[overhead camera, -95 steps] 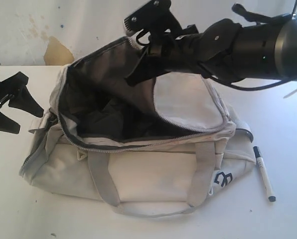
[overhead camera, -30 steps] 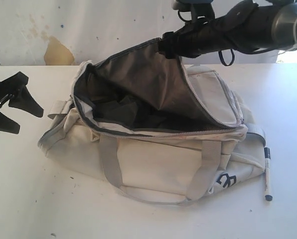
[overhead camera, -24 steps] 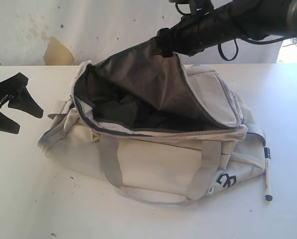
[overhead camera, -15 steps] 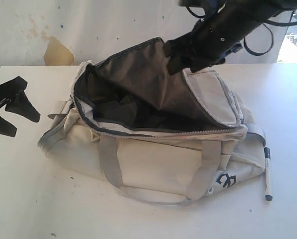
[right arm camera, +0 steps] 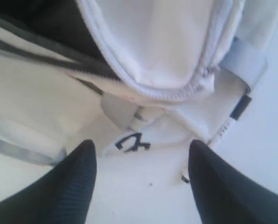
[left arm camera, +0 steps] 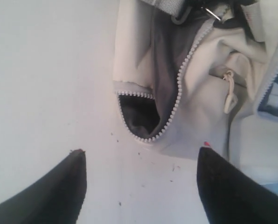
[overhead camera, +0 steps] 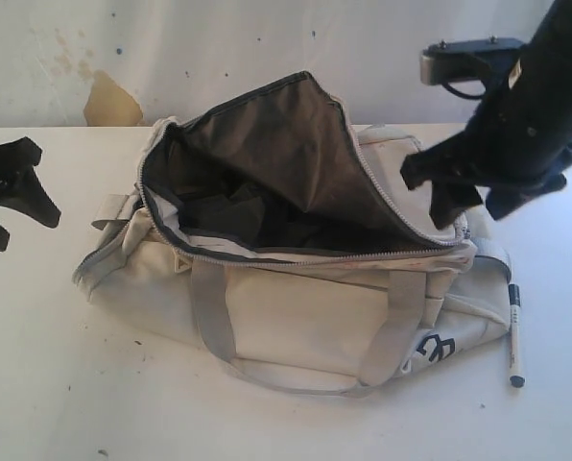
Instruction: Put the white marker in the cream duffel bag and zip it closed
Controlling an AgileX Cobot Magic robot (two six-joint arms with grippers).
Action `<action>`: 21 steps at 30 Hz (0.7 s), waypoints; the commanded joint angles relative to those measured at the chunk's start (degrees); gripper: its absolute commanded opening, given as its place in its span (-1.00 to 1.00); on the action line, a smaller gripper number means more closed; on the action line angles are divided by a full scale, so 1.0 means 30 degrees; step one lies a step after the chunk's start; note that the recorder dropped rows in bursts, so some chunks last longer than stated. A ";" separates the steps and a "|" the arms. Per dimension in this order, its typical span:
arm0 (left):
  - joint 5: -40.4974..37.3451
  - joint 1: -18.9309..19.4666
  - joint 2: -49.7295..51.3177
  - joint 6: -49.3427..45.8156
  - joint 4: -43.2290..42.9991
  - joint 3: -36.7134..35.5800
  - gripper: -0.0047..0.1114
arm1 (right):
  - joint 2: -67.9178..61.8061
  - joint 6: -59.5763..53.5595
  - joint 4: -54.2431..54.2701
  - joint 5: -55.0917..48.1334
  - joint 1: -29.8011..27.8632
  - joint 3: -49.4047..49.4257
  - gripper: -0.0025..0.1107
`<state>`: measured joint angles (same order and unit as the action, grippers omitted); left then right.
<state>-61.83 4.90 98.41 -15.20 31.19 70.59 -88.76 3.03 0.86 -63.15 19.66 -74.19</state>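
Soft cream fabric duffel bag (overhead camera: 296, 322) gapes unzipped on the white desk (overhead camera: 56, 394). Slim dark-capped white marker (overhead camera: 513, 331) lies just beside its logo end. Left gripper (left arm camera: 140, 154) spread, empty, off the other end; right gripper (right arm camera: 141, 144) spread, empty, above the bag.

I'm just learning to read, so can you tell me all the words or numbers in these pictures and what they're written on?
Dark logo on the side of the cream duffel bag: curly shapes, too creased and blurred to read as letters.
Small dark print on the barrel of the white marker: too small to read.
Nothing else shows any writing, so no word or number can be read for sure.
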 commanded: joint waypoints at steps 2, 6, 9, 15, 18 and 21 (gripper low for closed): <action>0.0599 -0.1739 -0.0463 0.1728 -0.3440 0.0069 0.33 | 0.0672 0.1261 -0.1348 -0.0417 -0.0175 0.2693 0.00; 0.0632 -0.2113 -0.0463 0.1795 -0.3445 0.0069 0.33 | 0.0672 0.1791 -0.1348 0.0408 -0.0884 0.4764 0.00; 0.0632 -0.2113 -0.0463 0.1795 -0.3445 0.0069 0.33 | 0.0672 0.2074 -0.1348 0.1407 -0.1563 0.6101 0.00; 0.0764 -0.2113 -0.0463 0.1795 -0.3351 0.0069 0.33 | 0.0672 0.3057 -0.1460 0.5561 -0.2226 0.8398 0.00; 0.0764 -0.2113 -0.0463 0.1795 -0.3351 0.0069 0.33 | 0.0634 0.4050 -0.1978 0.7333 -0.2226 0.9203 0.00; 0.0686 -0.2113 -0.0463 0.1748 -0.3308 0.0069 0.33 | 0.0154 0.4894 -0.2468 0.8886 -0.2226 0.9837 0.00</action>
<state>-59.82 -1.14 97.68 -10.25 21.34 70.59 -87.48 15.44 -4.81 -40.99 13.58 -46.07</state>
